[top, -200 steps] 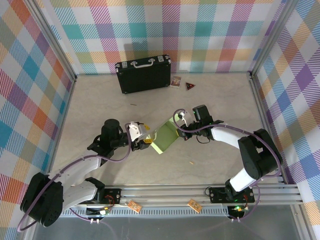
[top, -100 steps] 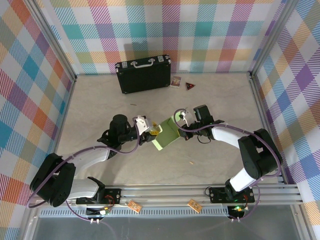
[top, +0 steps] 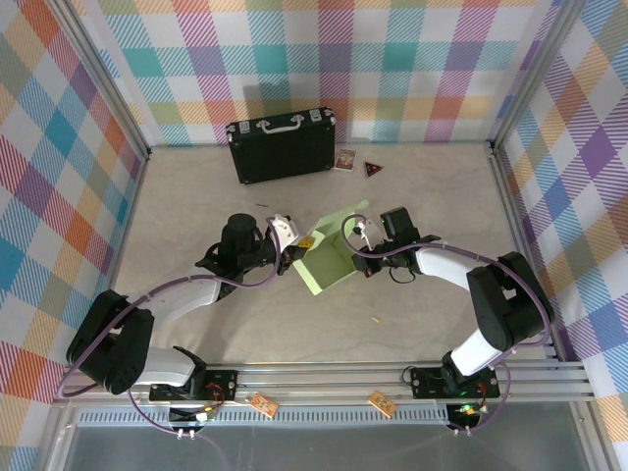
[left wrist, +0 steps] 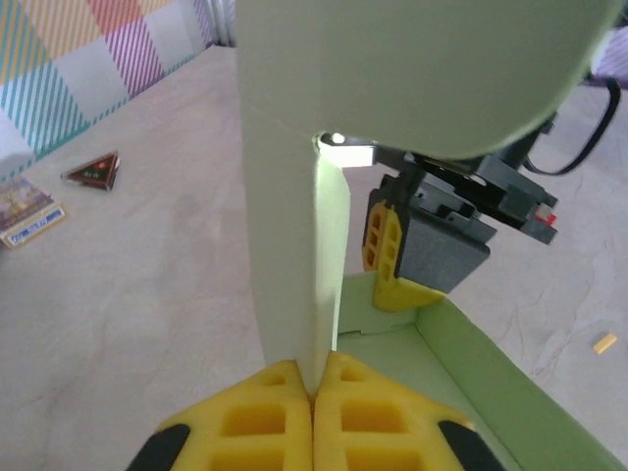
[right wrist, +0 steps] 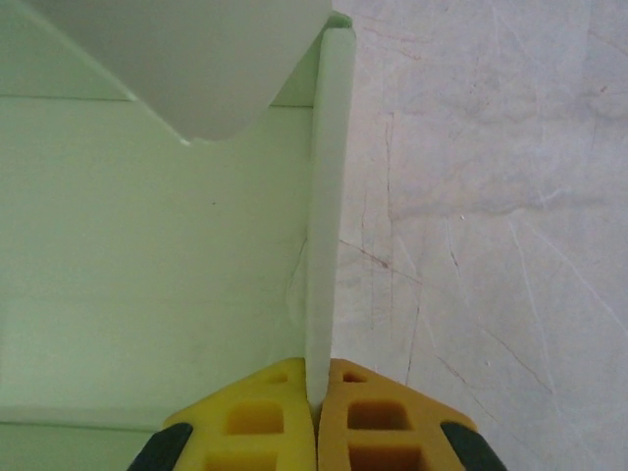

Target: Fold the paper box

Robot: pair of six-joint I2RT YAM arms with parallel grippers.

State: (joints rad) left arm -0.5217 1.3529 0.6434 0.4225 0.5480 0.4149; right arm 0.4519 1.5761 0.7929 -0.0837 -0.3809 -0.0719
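The box (top: 329, 265), long axis 7 to 1 o'clock, sits between the left claw (top: 297, 245), clamped on its 9 o'clock flap, and the right claw (top: 355, 243), clamped on its 3 o'clock wall

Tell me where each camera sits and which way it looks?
Top external: above and behind, looking down at the table; both arms show, left tool and right tool on the paper box.
Left wrist: on the left arm, looking along its yellow fingers, shut on the box's flap.
Right wrist: likewise, its fingers shut on a box wall.
Both wrist views share the box; the left one also shows the right tool.
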